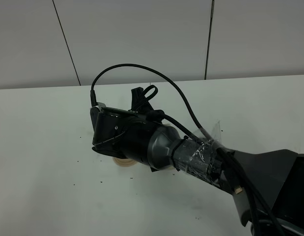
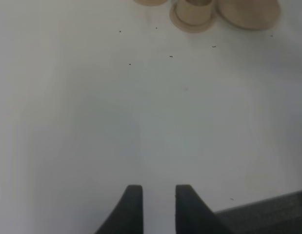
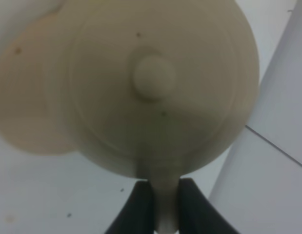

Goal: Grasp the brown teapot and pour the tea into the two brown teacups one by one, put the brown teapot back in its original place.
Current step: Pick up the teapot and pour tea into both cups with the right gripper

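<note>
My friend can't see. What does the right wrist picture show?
A tan teapot seen from above fills the picture, its lid knob in the middle. The gripper pinches its handle between two dark fingers. A blurry tan saucer peeks out behind it.

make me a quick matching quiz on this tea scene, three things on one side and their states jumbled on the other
1 teapot
2 left gripper
3 teacup

a standing on a small saucer
b handle pinched by the right gripper
c open, empty, over bare table

Pairs: 1-b; 2-c; 3-a
</note>
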